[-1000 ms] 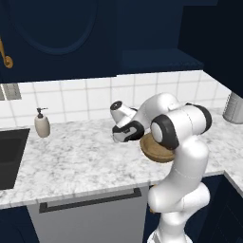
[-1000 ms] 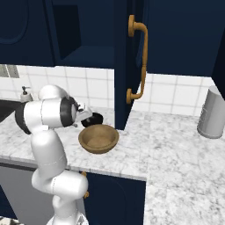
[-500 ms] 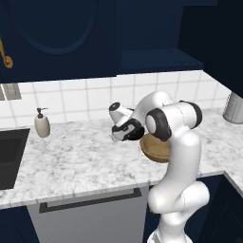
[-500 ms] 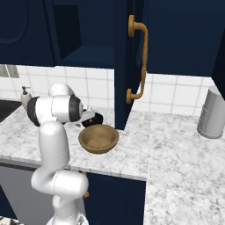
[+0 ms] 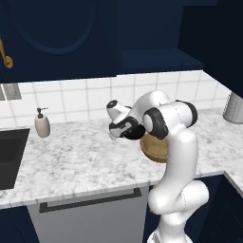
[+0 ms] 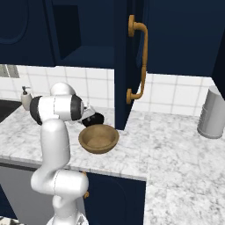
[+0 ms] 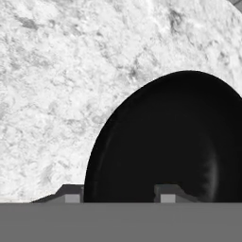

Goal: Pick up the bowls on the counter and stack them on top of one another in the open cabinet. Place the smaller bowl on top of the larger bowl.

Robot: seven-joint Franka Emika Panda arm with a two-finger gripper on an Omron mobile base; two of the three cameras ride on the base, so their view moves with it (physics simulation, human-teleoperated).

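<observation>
The marbled counter (image 5: 80,159) ran from the dark sink (image 5: 10,156) on the left to a corner on the right, its thick pale front edge above a grey drawer front (image 5: 90,216) with a dark handle. Bare stone lay open between the soap dispenser (image 5: 42,125) by the tiled wall and the arm. The larger wooden bowl (image 6: 99,138) sat near the counter's front edge, and the smaller black bowl (image 6: 93,118) stood just behind it toward the wall, close to but apart from its rim as far as the right base view showed. To the right of both bowls the navy cabinet door (image 6: 127,66) with its curved brass handle (image 6: 139,61) hung open and edge-on, reaching down close to the counter beside the wooden bowl. Above, the open cabinet's (image 5: 159,59) flat navy shelf was bare, with free room over it. A grey metal canister (image 6: 212,113) stood well apart on the right stretch of counter. The gripper (image 7: 118,197) was down at the black bowl: in the hand view one fingertip (image 7: 72,196) sat outside the bowl's rim against the marble and the other showed over its dark interior, so the jaws straddled the rim wall, partly drawn in. Whether the pads were already pressing on the rim could not be told.
</observation>
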